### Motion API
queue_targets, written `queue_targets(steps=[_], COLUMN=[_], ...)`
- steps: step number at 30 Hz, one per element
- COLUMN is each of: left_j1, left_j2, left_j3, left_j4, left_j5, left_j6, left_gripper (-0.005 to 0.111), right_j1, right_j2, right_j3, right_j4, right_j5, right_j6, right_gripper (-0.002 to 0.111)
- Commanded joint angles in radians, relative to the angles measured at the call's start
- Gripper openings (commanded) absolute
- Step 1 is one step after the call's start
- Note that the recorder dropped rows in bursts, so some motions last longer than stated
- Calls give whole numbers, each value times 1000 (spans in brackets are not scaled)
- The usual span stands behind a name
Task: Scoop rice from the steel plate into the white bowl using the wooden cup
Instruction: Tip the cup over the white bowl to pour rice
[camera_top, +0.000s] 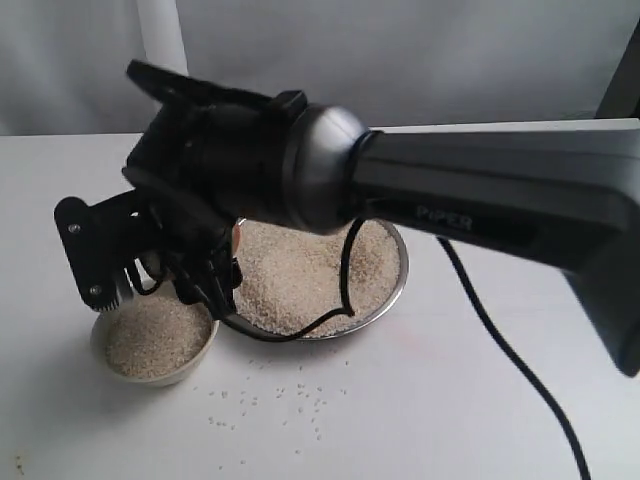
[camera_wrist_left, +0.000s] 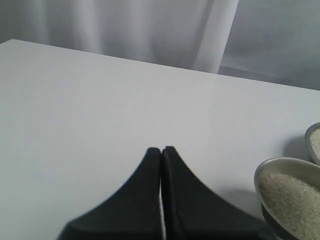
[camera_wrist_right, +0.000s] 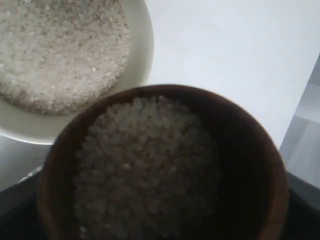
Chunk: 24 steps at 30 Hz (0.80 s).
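Note:
The wooden cup (camera_wrist_right: 240, 145) fills the right wrist view, reddish-brown and heaped with rice (camera_wrist_right: 145, 165). My right gripper (camera_top: 150, 285) is shut on it, though the arm hides the cup in the exterior view. The cup hangs just above and beside the white bowl (camera_top: 205, 345), which holds a mound of rice (camera_top: 150, 335); its rim (camera_wrist_right: 142, 50) shows past the cup. Behind it, the steel plate (camera_top: 400, 275) is covered with rice (camera_top: 300, 275). My left gripper (camera_wrist_left: 161, 150) is shut and empty over bare table, with the bowl (camera_wrist_left: 265, 175) off to its side.
The right arm (camera_top: 480, 195) stretches in from the right above the plate, with its black cable (camera_top: 500, 345) trailing over the table. Loose grains (camera_top: 270, 400) are scattered on the white table (camera_top: 420, 410) in front of the bowl. A grey curtain hangs at the back.

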Motion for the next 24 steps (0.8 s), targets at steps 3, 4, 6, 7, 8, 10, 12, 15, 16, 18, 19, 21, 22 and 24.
queue_targets(steps=[3, 4, 6, 7, 8, 10, 12, 15, 16, 18, 19, 21, 22, 24], left_j1=[-6, -6, -6, -6, -6, -6, -6, -6, -6, -6, -6, -6, -6, -6], left_j2=[0, 0, 0, 0, 0, 0, 0, 0, 0, 0, 0, 0, 0, 0], left_j3=[-4, -4, -4, -4, -4, -4, -4, -4, -4, -4, -4, -4, -4, -4], left_j4=[-6, -6, -6, -6, -6, -6, -6, -6, -6, -6, -6, -6, -6, -6], left_j5=[-6, -6, -6, -6, -6, -6, -6, -6, -6, -6, -6, -6, -6, -6], left_j6=[-2, -2, -2, -2, -2, -2, -2, -2, -2, -2, -2, -2, -2, -2], left_gripper=[0, 0, 0, 0, 0, 0, 0, 0, 0, 0, 0, 0, 0, 0], right_j1=[53, 55, 69, 73, 80, 94, 103, 120, 121, 124, 124, 124, 124, 124], right_j2=[65, 72, 102, 114, 123, 136, 146, 155, 157, 157, 157, 157, 157, 157], right_j3=[-12, -12, -12, -12, -12, -12, -12, -12, -12, -12, -12, -12, -12, -12], right_j4=[-300, -314, -361, -391, -421, -464, -501, -569, -600, -625, -639, -671, -685, -714], right_j5=[-30, -30, -34, -34, -34, -29, -27, -7, 2, 6, 11, 31, 43, 64], right_j6=[137, 144, 144, 144, 147, 147, 147, 147, 147, 147, 147, 147, 147, 147], right_gripper=[0, 0, 0, 0, 0, 0, 0, 0, 0, 0, 0, 0, 0, 0])
